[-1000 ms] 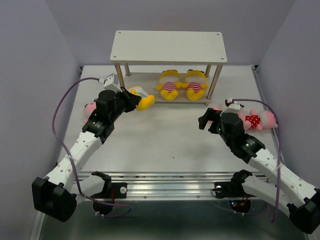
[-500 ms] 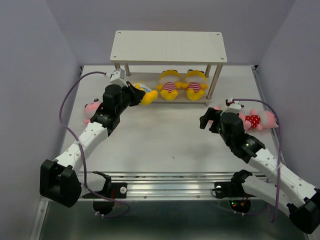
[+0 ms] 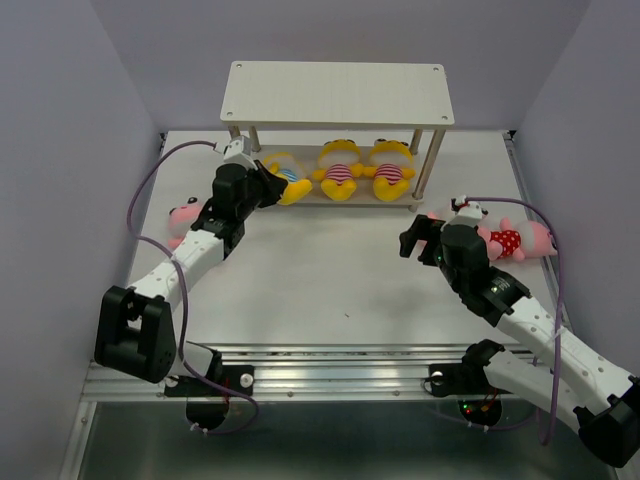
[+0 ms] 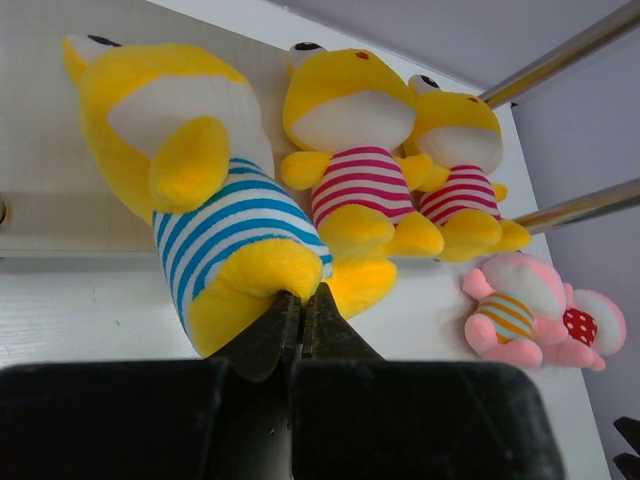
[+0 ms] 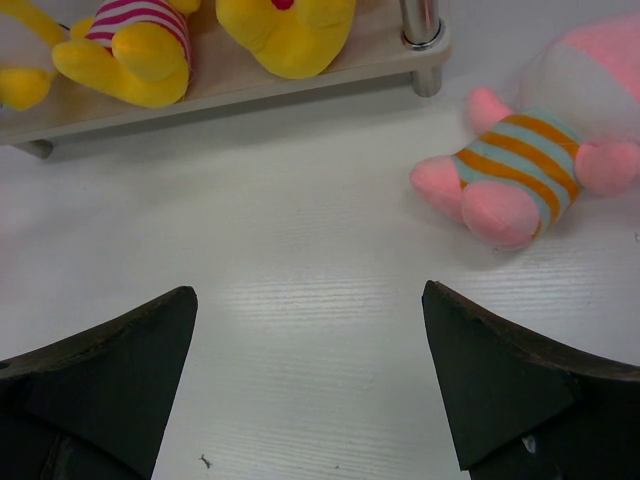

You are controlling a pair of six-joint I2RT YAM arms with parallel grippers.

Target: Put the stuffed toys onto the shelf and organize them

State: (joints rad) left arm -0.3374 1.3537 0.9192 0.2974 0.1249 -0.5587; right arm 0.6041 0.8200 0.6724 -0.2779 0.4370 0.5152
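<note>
The shelf [image 3: 338, 93] stands at the back of the table. Two yellow stuffed toys in pink stripes [image 3: 340, 168] [image 3: 390, 168] lie on its lower board [image 4: 40, 150]. A yellow toy in blue stripes [image 4: 215, 230] lies over the left end of that board, with its legs past the front edge. My left gripper [image 4: 300, 300] is shut on one of its yellow legs. My right gripper [image 5: 310, 370] hangs open over bare table, left of a pink toy in orange and teal stripes [image 5: 520, 165]. A pink polka-dot toy [image 3: 505, 240] lies beside it. Another pink toy [image 3: 185, 215] lies at the left.
The shelf's thin front legs [image 3: 428, 165] [image 3: 240, 150] stand at either end of the lower board. Purple cables [image 3: 150, 190] loop off both arms. Grey walls close in the table on the left, right and back.
My left arm has stretched forward and pushed the blue-striped toy a little further onto the left end of the lower board. The right arm has not moved.
</note>
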